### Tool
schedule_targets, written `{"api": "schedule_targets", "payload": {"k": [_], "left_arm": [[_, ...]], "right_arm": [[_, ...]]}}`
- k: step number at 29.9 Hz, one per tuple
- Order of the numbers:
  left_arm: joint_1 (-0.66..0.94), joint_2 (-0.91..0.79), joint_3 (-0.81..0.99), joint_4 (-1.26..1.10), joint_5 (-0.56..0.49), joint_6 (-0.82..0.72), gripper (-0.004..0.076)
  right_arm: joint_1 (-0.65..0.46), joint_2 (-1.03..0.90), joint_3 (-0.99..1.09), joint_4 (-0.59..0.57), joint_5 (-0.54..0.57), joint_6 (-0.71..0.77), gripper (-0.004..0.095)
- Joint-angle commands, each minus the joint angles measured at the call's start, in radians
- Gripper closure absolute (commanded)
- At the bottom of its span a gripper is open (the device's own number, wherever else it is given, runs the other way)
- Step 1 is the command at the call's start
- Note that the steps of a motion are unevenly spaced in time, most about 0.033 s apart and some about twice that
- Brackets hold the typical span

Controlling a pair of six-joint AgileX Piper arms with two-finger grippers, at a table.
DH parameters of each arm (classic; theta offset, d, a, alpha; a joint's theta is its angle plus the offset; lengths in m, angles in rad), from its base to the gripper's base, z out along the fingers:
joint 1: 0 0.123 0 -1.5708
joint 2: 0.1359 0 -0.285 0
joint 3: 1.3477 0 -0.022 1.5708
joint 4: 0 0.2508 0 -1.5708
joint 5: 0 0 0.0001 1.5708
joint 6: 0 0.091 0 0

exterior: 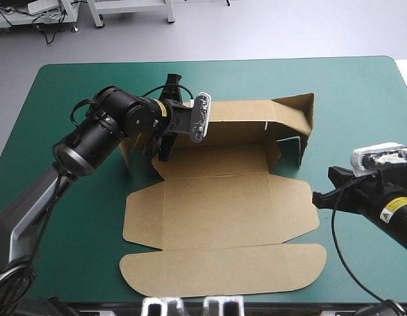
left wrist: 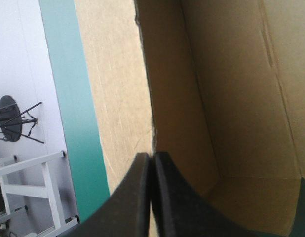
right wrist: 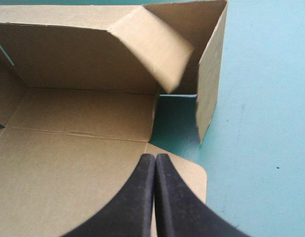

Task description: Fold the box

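The brown box [exterior: 217,204] lies mid-table, its base and rounded lid flap flat toward the near edge. Its back wall [exterior: 243,112] and right end wall [exterior: 307,125] stand raised. My left gripper [exterior: 162,150] is at the box's left end. In the left wrist view its black fingers [left wrist: 142,197] pinch the top edge of the back wall, and the left gripper [left wrist: 151,157] is shut on that board. My right gripper [exterior: 317,197] is at the right side flap. It hovers shut [right wrist: 155,157] over the flap's rounded corner [right wrist: 192,177], short of the right end wall [right wrist: 211,64].
Bare teal-green cover [exterior: 361,99] lies to the right of and behind the box. The lid flap [exterior: 223,270] reaches close to the table's near edge. A slanted tab [right wrist: 152,49] leans inward from the back wall at the right corner.
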Motion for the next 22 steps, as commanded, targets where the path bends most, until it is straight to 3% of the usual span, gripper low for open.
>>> {"api": "schedule_targets", "payload": {"k": [1, 10, 15, 17, 22], "left_arm": [[-0.005, -0.07, 0.014, 0.074, -0.083, -0.044, 0.0734], [-0.003, -0.098, 0.027, 0.094, -0.131, -0.092, 0.0734], [-0.003, -0.1, 0.027, 0.094, -0.117, -0.096, 0.0734], [-0.003, -0.1, 0.027, 0.094, -0.103, -0.096, 0.0734], [-0.003, -0.102, 0.042, 0.091, -0.104, -0.111, 0.0734]], "right_arm": [[0.001, 0.088, -0.098, -0.064, -0.064, -0.004, 0.0927], [0.001, 0.412, -0.386, -0.132, -0.061, -0.007, 0.0928], [-0.007, 0.62, -0.646, -0.128, 0.015, -0.032, 0.0928], [-0.032, 0.711, -0.763, -0.078, 0.09, -0.074, 0.0928], [-0.169, 0.917, -1.064, 0.256, 0.278, -0.267, 0.0928]]}}
